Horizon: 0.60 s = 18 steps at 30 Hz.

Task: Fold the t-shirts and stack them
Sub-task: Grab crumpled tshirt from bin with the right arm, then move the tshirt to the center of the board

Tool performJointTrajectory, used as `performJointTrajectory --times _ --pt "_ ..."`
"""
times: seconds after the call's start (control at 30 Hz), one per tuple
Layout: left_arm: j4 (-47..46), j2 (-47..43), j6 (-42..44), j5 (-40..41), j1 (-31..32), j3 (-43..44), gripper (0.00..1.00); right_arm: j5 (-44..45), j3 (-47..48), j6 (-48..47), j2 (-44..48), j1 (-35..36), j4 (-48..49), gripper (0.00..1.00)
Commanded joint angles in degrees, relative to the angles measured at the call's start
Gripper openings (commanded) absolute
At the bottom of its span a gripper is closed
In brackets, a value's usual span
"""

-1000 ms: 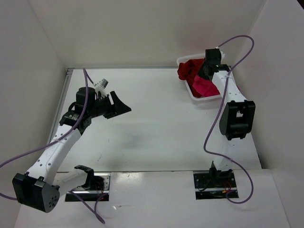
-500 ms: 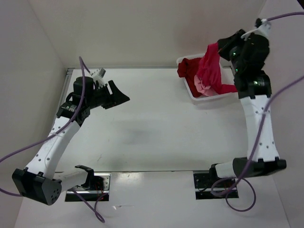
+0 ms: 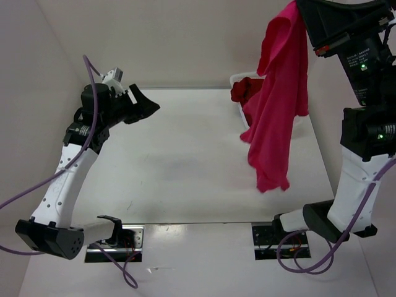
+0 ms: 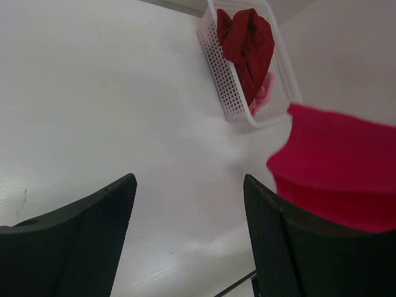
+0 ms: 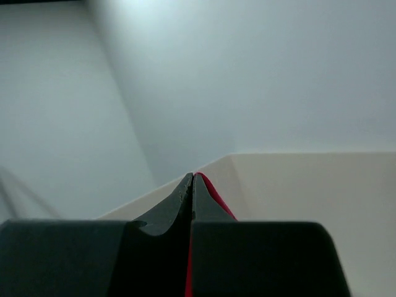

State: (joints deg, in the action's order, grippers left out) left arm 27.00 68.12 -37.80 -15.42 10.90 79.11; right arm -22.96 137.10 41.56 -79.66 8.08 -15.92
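A bright crimson-pink t-shirt [image 3: 278, 105] hangs full length in the air, pinched at its top by my right gripper [image 3: 298, 7], which is raised high over the table's right side. In the right wrist view the jaws [image 5: 193, 177] are shut, with a sliver of crimson cloth [image 5: 214, 195] beside them. The shirt's lower part [image 4: 337, 179] shows in the left wrist view too. A dark red t-shirt [image 4: 247, 40] and a light pink one [image 4: 265, 94] lie in the white mesh basket [image 4: 213, 68]. My left gripper [image 3: 148, 103] hovers open and empty [image 4: 189, 185] above the table's left side.
The basket [image 3: 235, 79] stands at the table's far right corner, against the back wall. White walls close in the table at the back and on both sides. The hanging shirt's hem dangles above the right half of the table.
My right arm has swung up from the basket, lifting the crimson-pink shirt out until it hangs free. My left arm rose and drew back a little to the left.
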Motion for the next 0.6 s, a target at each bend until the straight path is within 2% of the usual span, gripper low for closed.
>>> performJointTrajectory --times 0.0,0.1,0.27,0.33,0.43,0.57 --pt "-0.9 0.7 0.89 1.0 -0.96 2.89 0.77 -12.16 2.99 9.92 -4.44 2.11 9.31 0.0" --pt "-0.37 1.23 1.5 1.8 -0.96 3.51 0.77 -14.91 -2.42 15.65 -5.68 2.12 13.54 0.0" --pt "-1.6 -0.61 1.5 3.03 -0.96 -4.04 0.79 -18.34 -10.61 16.36 -8.39 4.75 14.25 0.0" --pt "-1.6 -0.62 2.11 3.55 -0.96 -4.76 0.79 -18.35 -10.62 14.17 -10.42 7.29 10.24 0.0" --pt "-1.6 0.7 3.17 4.77 -0.96 -3.53 0.79 -15.63 -10.62 9.16 -14.2 12.02 4.09 0.0" --pt "-0.55 2.28 4.84 4.97 -0.96 -1.59 0.79 -4.75 -12.21 0.91 -20.87 19.51 -4.17 0.0"
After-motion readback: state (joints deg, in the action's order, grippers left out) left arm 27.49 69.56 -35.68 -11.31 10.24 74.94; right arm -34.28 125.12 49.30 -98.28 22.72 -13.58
